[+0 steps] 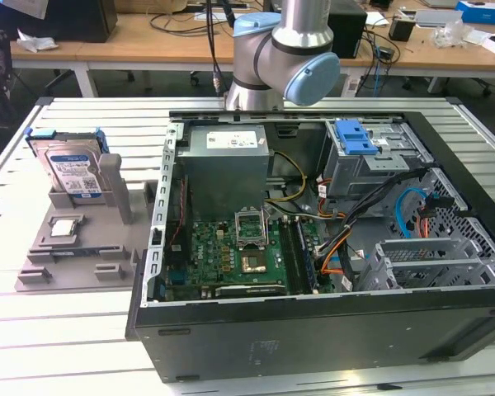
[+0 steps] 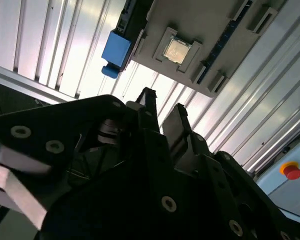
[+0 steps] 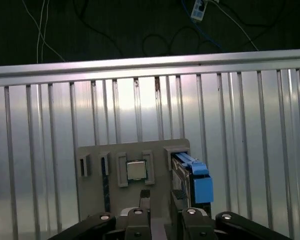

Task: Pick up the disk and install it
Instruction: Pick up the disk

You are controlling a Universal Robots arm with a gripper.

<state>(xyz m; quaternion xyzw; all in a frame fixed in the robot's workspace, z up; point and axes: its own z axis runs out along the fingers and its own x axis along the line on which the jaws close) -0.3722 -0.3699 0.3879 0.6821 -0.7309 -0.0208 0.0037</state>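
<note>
While disk (image 1: 70, 172), blue-white label, leans in grey holder (image 1: 74, 247), hand (image 2: 163, 102) apart, empty.

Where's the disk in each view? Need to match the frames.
Exterior view: the disk stands in the grey holder, on the exterior view's left of the open PC case.
Second wrist view: its blue rail end juts from the holder, near the silver chip.
First wrist view: edge-on beside the chip.
Shared landmark: the chip in its holder pocket.

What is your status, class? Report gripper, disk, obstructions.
Gripper over grey holder, jaws open, empty. Disk propped in holder, not grasped. Nothing seen blocking it.
</note>
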